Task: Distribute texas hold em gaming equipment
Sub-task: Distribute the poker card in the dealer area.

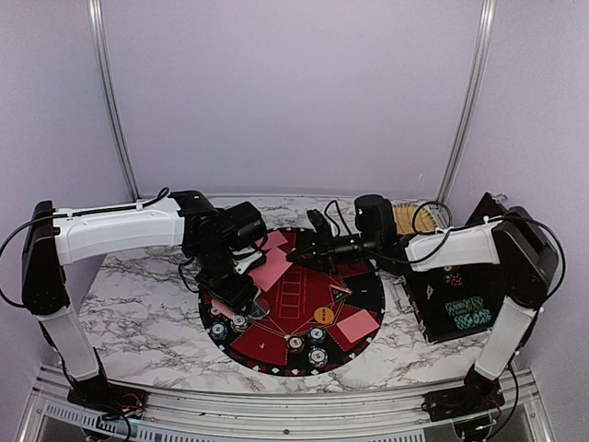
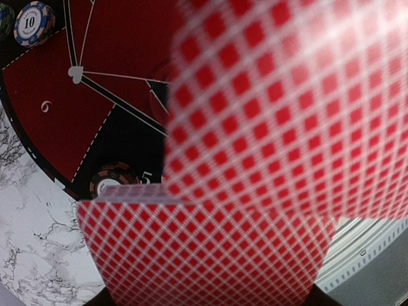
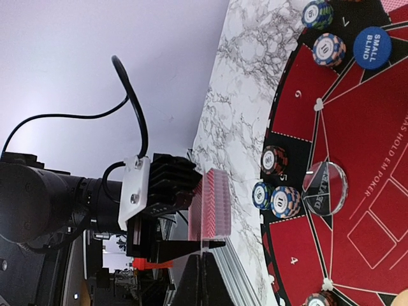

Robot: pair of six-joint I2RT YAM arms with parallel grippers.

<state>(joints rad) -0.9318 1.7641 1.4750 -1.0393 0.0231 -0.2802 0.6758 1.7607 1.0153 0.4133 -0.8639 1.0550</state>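
Observation:
My left gripper (image 1: 250, 265) is shut on a deck of pink-red-backed playing cards (image 3: 213, 203), held edge-up over the left side of the mat (image 1: 285, 296). The deck fills the bottom of the left wrist view (image 2: 204, 248). My right gripper (image 3: 203, 252) is shut on the top card (image 2: 287, 108), which stands tilted and blurred just off the deck. Striped poker chips (image 3: 285, 201) sit at the mat's numbered seats, with more along its near rim (image 1: 317, 357). Also on the mat are a clear dealer button (image 3: 325, 188), a blue small-blind button (image 3: 373, 48), an orange button (image 1: 323, 314) and a face-down card (image 1: 357, 324).
A black rectangular case (image 1: 456, 296) lies open at the right of the marble table (image 1: 138, 313). A tan ribbed object (image 1: 405, 218) stands at the back right. The two arms meet over the middle of the mat, and the metal rail (image 1: 294, 405) runs along the near edge.

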